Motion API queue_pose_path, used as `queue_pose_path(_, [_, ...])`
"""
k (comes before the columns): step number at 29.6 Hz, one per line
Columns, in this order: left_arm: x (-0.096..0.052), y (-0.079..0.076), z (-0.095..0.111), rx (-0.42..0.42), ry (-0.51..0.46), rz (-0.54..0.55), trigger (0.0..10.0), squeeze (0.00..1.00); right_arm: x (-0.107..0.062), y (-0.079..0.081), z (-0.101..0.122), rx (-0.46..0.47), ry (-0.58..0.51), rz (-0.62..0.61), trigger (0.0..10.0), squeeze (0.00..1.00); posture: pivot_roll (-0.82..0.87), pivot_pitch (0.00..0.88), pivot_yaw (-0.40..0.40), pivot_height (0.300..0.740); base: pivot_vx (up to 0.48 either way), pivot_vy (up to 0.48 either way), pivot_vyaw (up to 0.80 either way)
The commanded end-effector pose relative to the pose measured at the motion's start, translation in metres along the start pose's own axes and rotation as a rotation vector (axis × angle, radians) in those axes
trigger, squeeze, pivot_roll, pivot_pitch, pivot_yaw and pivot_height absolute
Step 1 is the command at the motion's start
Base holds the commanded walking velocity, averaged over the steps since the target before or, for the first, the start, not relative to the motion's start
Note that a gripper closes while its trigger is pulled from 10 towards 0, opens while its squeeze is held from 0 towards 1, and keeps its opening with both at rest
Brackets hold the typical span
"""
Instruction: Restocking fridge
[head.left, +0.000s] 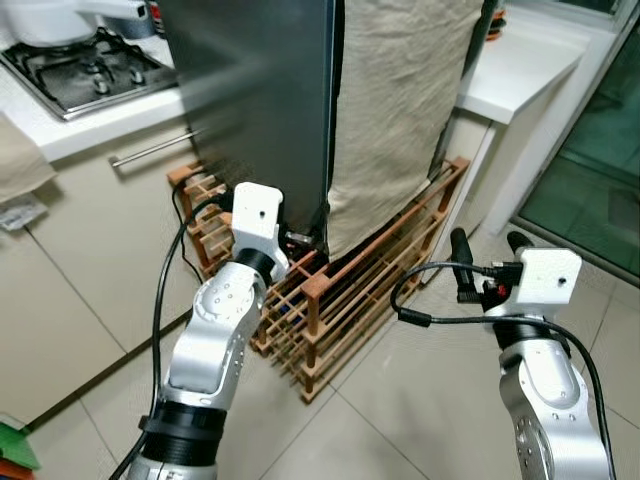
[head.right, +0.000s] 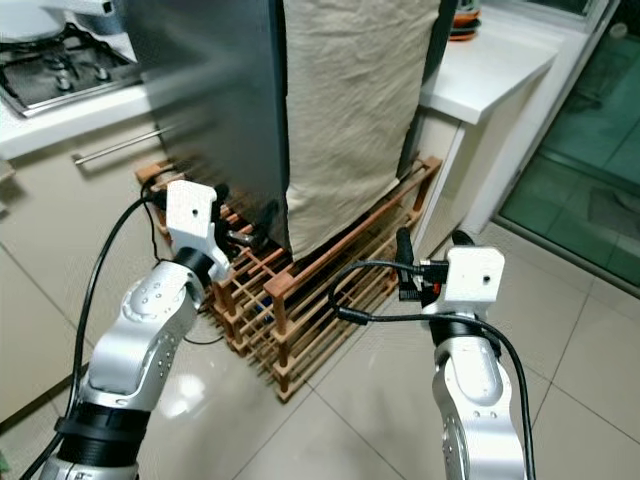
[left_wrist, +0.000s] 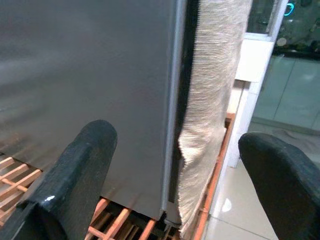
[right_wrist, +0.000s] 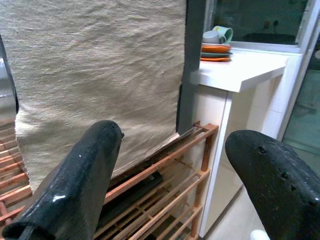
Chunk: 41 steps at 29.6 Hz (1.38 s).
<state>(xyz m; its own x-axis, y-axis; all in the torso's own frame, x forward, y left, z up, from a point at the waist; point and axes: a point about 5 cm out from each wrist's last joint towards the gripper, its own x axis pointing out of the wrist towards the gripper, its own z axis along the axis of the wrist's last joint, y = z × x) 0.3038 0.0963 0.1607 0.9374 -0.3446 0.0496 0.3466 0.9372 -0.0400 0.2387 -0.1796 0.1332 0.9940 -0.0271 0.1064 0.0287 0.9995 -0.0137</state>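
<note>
Here, fridge (head.left: 260, 110) upright on wooden rack (head.left: 350, 300); door edge faces left claw (left_wrist: 170, 175).

Head downward; wrists near fridge (head.left: 260, 110)

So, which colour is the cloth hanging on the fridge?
Beige, plain woven cloth; the right wrist view shows it best.

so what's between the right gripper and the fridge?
Bare floor tile and the wooden rack under the fridge, seen in the left eye view. The right gripper is open and apart from the beige cloth hanging on the fridge's side.
</note>
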Motion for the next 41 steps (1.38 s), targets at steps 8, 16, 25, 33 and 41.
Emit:
queue_pose_path(8, [0.035, -0.016, 0.01, -0.07, 0.006, -0.084, 10.0, 0.0, 0.004, 0.001, 0.011, 0.008, -0.034, 0.01, 10.0, 0.09, -0.16, 0.012, 0.003, 0.74, 0.0, 0.0, 0.0])
queue_pose_path(16, [0.062, -0.011, 0.024, -0.087, -0.014, -0.043, 10.0, 0.0, -0.006, -0.001, 0.017, -0.019, -0.031, 0.032, 10.0, 0.08, -0.22, 0.084, 0.006, 0.74, 0.0, 0.0, 0.0])
queue_pose_path(25, [0.081, -0.008, 0.037, -0.148, -0.054, -0.04, 10.0, 0.0, -0.026, -0.007, 0.012, -0.037, 0.03, 0.025, 10.0, 0.09, -0.27, 0.107, -0.002, 0.74, 0.0, 0.0, 0.0])
queue_pose_path(33, [0.088, -0.02, 0.049, -0.171, -0.096, -0.108, 10.0, 0.0, -0.027, -0.013, 0.012, -0.046, 0.043, 0.009, 10.0, 0.09, -0.29, 0.109, 0.0, 0.74, 0.0, 0.0, 0.0])
queue_pose_path(41, [0.089, -0.028, 0.052, -0.144, -0.115, -0.145, 10.0, 0.0, -0.027, -0.013, 0.011, -0.05, 0.05, 0.004, 10.0, 0.09, -0.29, 0.102, 0.003, 0.74, 0.0, 0.0, 0.0])
